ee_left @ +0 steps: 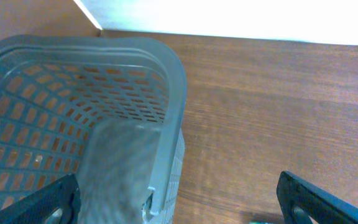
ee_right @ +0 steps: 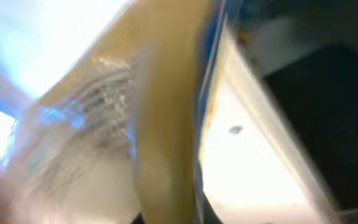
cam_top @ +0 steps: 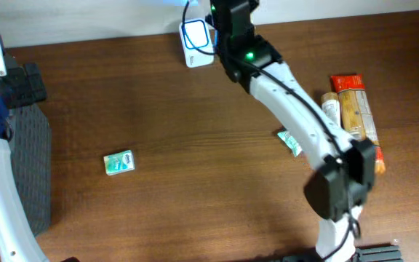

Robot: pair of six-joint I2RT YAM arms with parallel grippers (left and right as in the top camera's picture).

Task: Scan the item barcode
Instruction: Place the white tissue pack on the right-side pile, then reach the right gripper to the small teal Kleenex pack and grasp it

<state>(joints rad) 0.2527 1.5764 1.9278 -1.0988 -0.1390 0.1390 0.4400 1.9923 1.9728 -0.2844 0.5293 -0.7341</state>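
Scanning is judged in hand: the item (ee_right: pixel 104 106) (a blurred yellowish packet) is gripped by the closed right hand (cam_top: pixel 218 30) at the scanner (cam_top: pixel 195 40), twelve o'clock on the surface (cam_top: pixel 195 145). The left hand (ee_left: pixel 182 202) is open. Next, its coded side must be faced to the scanner.

You had one grey basket (cam_top: pixel 28 167), one scanner (cam_top: pixel 197 36), two green packets (cam_top: pixel 118 161), and overlapping packages (cam_top: pixel 355 109) at right, too bunched to count.
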